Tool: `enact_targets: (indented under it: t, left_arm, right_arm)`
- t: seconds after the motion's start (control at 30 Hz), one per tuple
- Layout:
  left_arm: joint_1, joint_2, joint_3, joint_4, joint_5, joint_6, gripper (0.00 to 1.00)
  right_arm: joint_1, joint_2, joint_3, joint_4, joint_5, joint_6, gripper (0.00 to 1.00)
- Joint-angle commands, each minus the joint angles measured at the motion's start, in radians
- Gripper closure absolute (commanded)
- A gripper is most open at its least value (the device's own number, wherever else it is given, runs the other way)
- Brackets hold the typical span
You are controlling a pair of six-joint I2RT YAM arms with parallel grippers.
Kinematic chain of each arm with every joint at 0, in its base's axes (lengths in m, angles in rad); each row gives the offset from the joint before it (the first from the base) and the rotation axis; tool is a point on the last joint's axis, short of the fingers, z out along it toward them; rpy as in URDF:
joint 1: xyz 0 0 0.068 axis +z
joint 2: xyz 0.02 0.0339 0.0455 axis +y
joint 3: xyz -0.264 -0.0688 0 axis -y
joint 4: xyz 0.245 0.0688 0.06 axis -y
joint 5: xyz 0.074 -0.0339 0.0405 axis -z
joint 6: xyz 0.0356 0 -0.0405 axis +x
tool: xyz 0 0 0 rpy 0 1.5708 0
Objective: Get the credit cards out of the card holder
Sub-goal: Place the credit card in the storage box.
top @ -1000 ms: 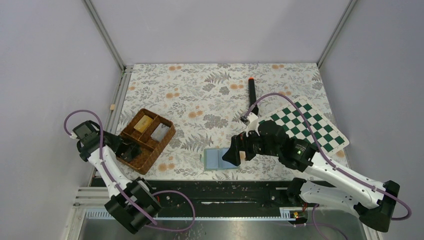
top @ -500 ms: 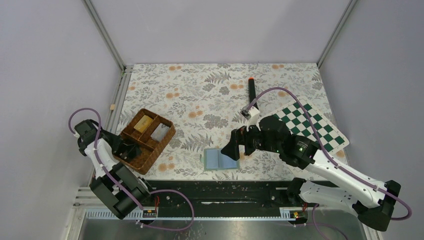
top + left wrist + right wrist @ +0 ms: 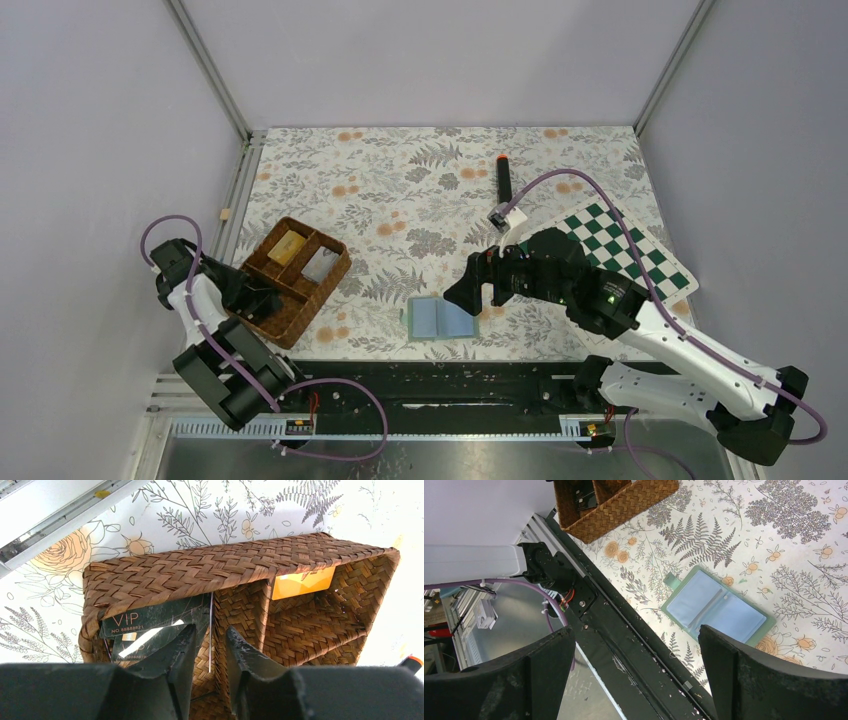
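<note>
We are hovering our left hand [image 3: 211, 630] over the wicker tray [image 3: 200, 570], fingers [image 3: 182, 650] slightly parted, gripping nothing; dark credit cards [image 3: 150, 622] are lying in the compartment beneath. Our right hand [image 3: 636, 630] is hanging wide open, empty, above the card holder [image 3: 716, 607], lying unfolded on the worktop [image 3: 784, 530].

Bright, even overhead light leaves soft shadows; the table [image 3: 380, 510] washes out white in the left wrist view, where glare streaks a dark card [image 3: 150, 637].
</note>
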Motion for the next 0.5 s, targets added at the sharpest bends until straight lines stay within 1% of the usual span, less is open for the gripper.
enact_targets:
  t: [0.0, 0.27, 0.43, 0.47]
  left_arm:
    - [0.006, -0.045, 0.027, 0.047, 0.003, 0.005, 0.70]
    - [0.005, -0.058, 0.035, 0.052, 0.002, -0.006, 0.63]
    - [0.005, -0.086, 0.039, 0.046, -0.013, -0.013, 0.61]
    - [0.005, -0.095, 0.037, 0.042, -0.023, -0.015, 0.62]
  right_arm:
    - [-0.009, -0.017, 0.031, 0.019, 0.011, -0.015, 0.01]
    - [-0.009, -0.025, 0.027, 0.012, 0.009, -0.006, 0.01]
    - [-0.009, -0.021, 0.018, 0.012, 0.007, 0.014, 0.00]
    - [-0.009, -0.020, 0.015, 0.012, 0.005, 0.019, 0.01]
